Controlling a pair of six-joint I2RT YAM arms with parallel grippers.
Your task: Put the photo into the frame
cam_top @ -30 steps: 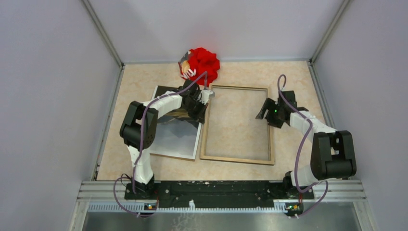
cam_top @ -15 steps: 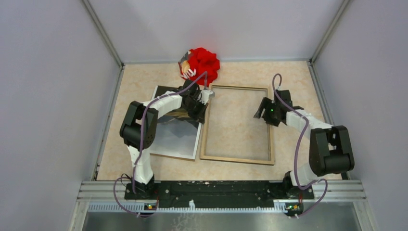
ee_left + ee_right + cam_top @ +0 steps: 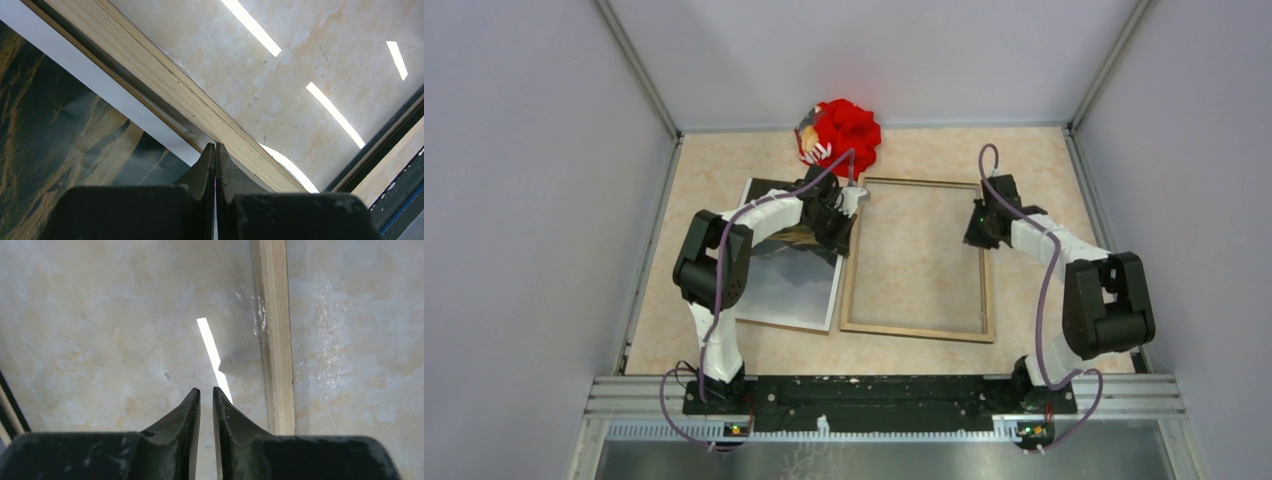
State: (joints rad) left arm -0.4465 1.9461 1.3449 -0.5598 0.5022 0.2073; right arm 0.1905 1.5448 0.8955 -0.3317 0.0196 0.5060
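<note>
Right arm has moved only slightly, its tips still just inside the picture frame's right rail, and its fingers have drawn together; left arm, picture frame and print are unchanged.

1. Beige marbled table (image 3: 724, 170): bears all items.
2. Large thin rectangular picture frame (image 3: 914, 331): light wood back upward, flat at the table's centre, opening filled by a clear pane.
3. Large rectangular print of a dark misty mountain landscape, white edge (image 3: 789, 290): flat, image up, just left of the frame. Its right edge runs along the frame's left rail; whether it tucks under is not clear.
4. Red cloth bundle (image 3: 849, 130): far edge, apart from both.
5. Left gripper (image 3: 215, 150): fingers pressed tight together, holding nothing, tips at the seam between print edge and left rail, about midway along the rail.
6. Right gripper (image 3: 205, 392): fingers at a narrow slit, nothing between them, tips over the clear pane just inside the right rail.

Risks, as judged: closed tips pushing at the seam could skid the light frame rather than lift the print. The print lies image up beside a back-up frame, so an unflipped insertion would likely face wrongly. A thin, flat print offers little purchase, and pinching may crease it.
</note>
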